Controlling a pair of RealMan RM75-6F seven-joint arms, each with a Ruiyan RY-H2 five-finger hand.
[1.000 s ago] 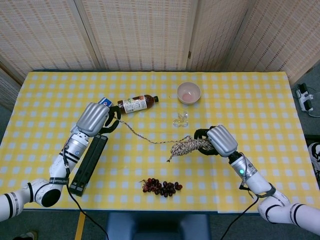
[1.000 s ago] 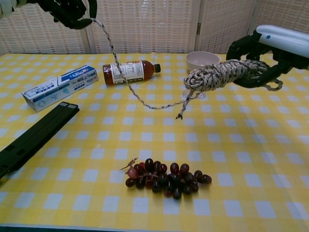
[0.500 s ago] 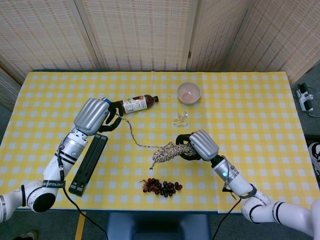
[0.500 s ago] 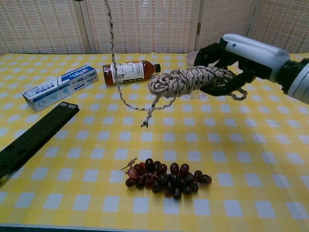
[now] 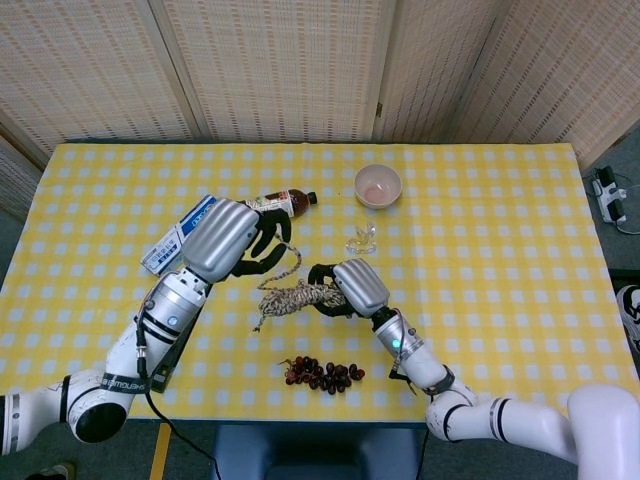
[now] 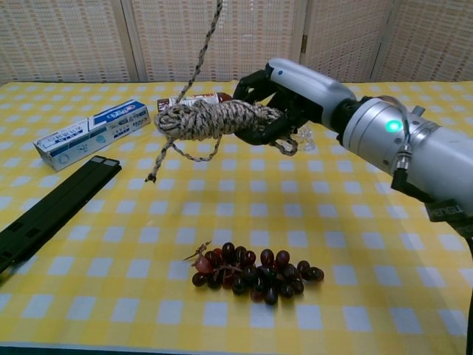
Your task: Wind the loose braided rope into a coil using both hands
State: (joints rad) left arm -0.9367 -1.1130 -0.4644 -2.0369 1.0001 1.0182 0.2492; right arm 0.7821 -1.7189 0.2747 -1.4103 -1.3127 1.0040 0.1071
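Rope [image 6: 214, 118], mostly wound into a bundle, hangs above the middle of the worktop [image 5: 500, 250], clasped in the right robot hand [image 6: 284, 96]. 1 strand rises to the left robot hand [image 5: 235, 240], whose fingers close around it. Grapes [image 6: 251, 270] lie near the front edge.

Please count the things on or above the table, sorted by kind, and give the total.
Food and drink: 2, bottle and grapes
Boxes: 1, toothpaste box
Dishes: 2, bowl and glass
Rope: 1
Black bar: 1
Total: 7
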